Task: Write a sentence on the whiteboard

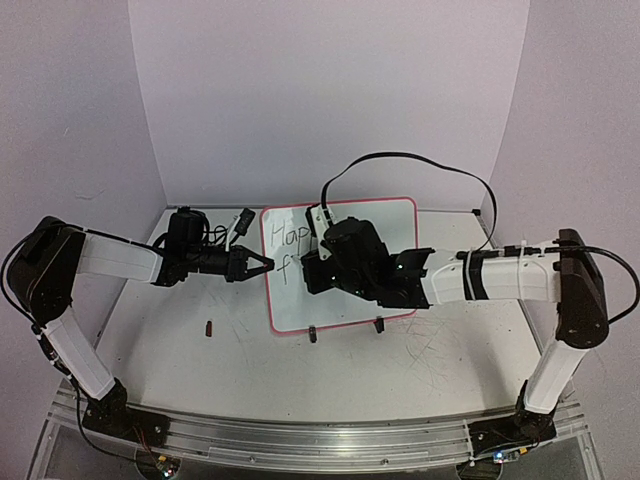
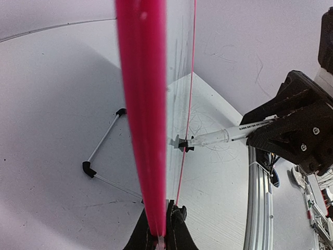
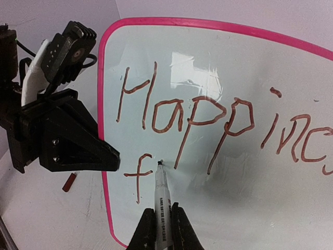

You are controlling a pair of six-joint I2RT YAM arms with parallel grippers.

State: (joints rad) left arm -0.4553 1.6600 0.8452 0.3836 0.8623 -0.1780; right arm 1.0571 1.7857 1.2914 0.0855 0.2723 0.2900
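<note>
Holding the job at roughly its midpoint, the rectangular glossy whiteboard with the thin red-pink frame [image 1: 390,225] stands upright on its black clip feet in the centre of the top view, on the scuffed white table [image 1: 200,360]; the left pincer [image 2: 160,229] is pinching the board's left edge, with the pink frame running up between its fingers in the left wrist view; the right pincer [image 3: 162,216] is pressed onto a slim white-barrelled marker [image 3: 162,200], whose dark tip meets the board face in the lower middle of the right wrist view.

The hand-lettered reddish-brown sentence [image 3: 214,115] is only partly there; the upper line reads "Happin" plus one or two more letters that run off the right edge of the frame, so I cannot tell whether that word is finished; the lower line holds a lone "f", and the marker tip sits just to its right.

By my judgement the first line is done or nearly so, the second has barely begun, and most of it is left to write; a small dark red piece [image 1: 209,327], perhaps the marker's cap, lies on the table at lower left of the board.
</note>
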